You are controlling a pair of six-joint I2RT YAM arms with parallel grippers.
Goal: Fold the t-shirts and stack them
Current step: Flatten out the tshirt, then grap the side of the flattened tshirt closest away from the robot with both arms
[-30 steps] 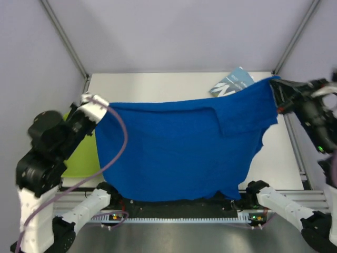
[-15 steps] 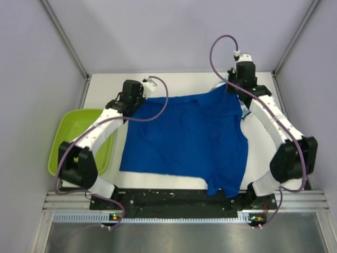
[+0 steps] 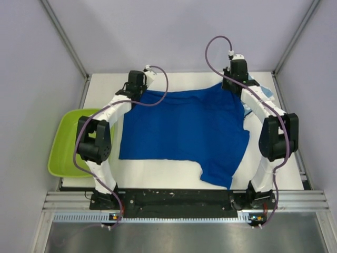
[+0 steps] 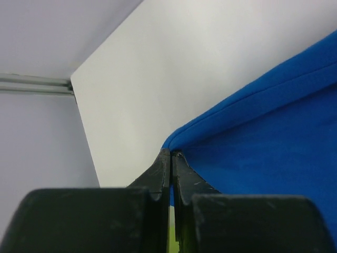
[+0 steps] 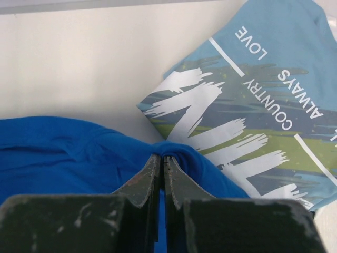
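Observation:
The royal blue t-shirt (image 3: pixel 184 132) lies spread across the white table, plain side up, with one corner hanging toward the near right. My left gripper (image 3: pixel 138 90) is shut on its far left corner (image 4: pixel 174 150). My right gripper (image 3: pixel 231 84) is shut on its far right corner (image 5: pixel 174 150). The folded teal-blue t-shirt (image 5: pixel 253 100) with large white lettering lies at the far right, partly under the blue shirt's corner; only its edge (image 3: pixel 266 92) shows in the top view.
A lime-green plastic tub (image 3: pixel 66 142) stands on the table's left edge. Grey walls and metal frame posts close the back and sides. Bare white table (image 3: pixel 179 79) shows along the far edge and near the front.
Both arms swung from holding the blue shirt raised near the front out to the far side of the table, laying it down flat. In the last half second they stretched slightly farther back.

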